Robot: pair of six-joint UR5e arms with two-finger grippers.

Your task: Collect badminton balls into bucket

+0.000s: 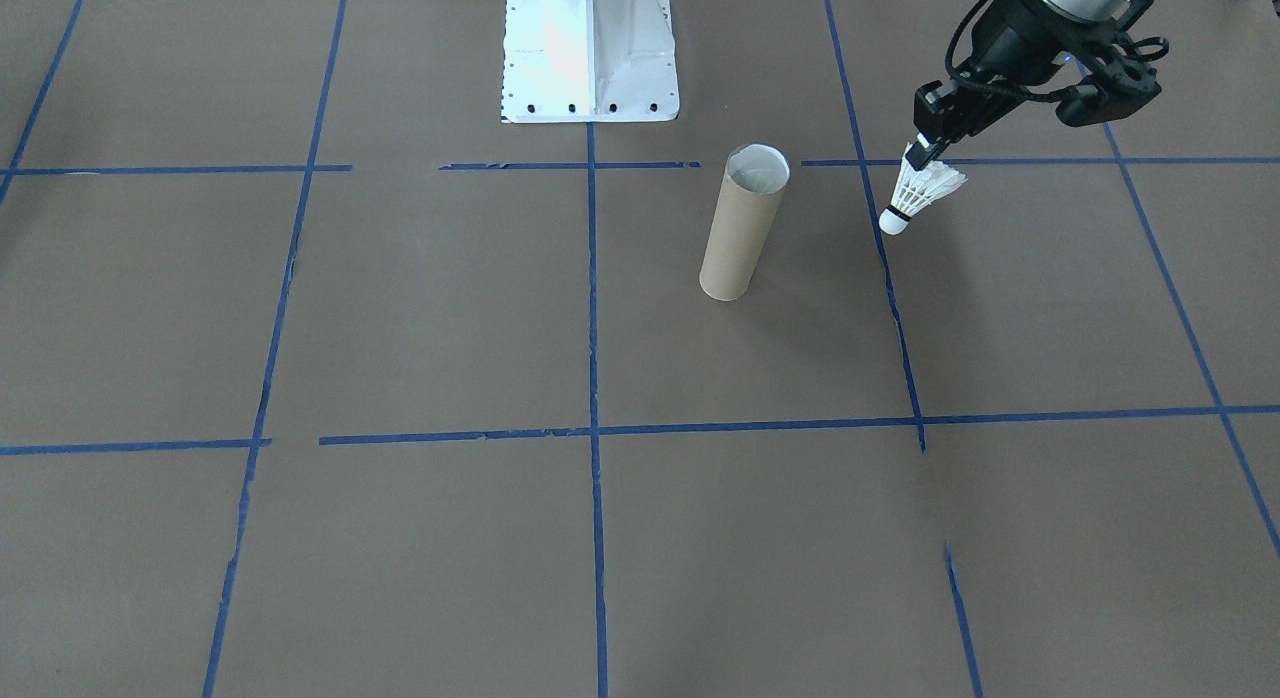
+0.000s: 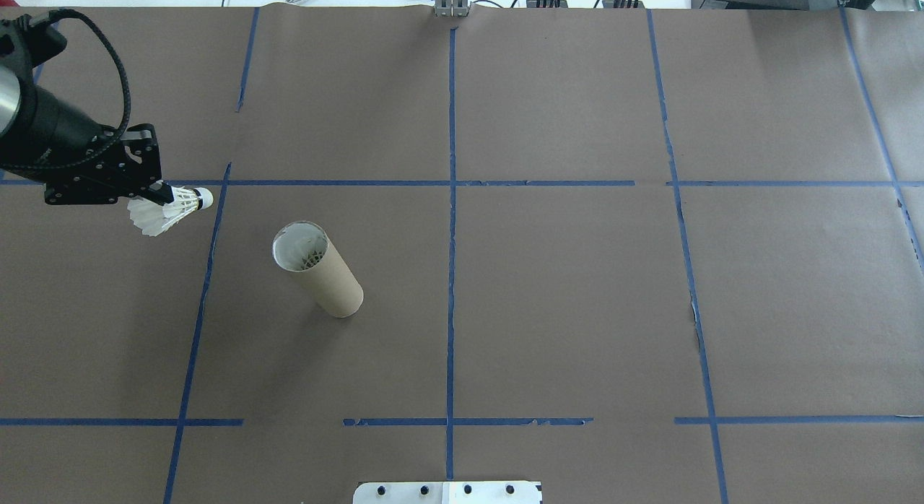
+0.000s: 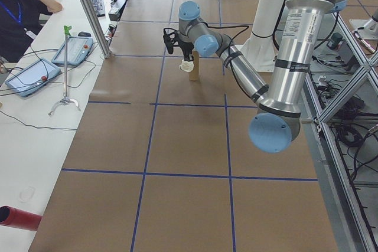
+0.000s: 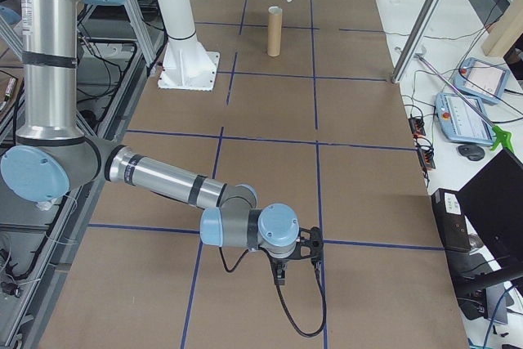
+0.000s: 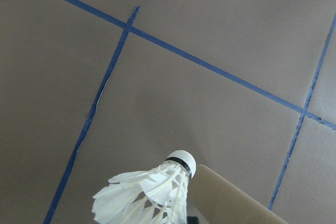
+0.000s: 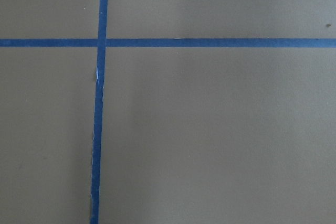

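Left fingers (image 2: 164,194) grasping shuttlecock (image 2: 167,209) beside upright bucket (image 2: 317,269); right fingers' state unclear

light: even, bright | shadows: soft, faint | glare: white pedestal (image 1: 590,53) | focus: sharp

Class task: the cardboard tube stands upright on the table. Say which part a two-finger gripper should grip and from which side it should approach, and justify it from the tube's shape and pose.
Grip the tube across its middle wall, coming in level from the side. It is a tall, narrow, upright cylinder, so fingers likely close well on opposite sides of the round wall. Its open mouth faces up and seems to hold shuttlecocks already, so avoid coming from above.
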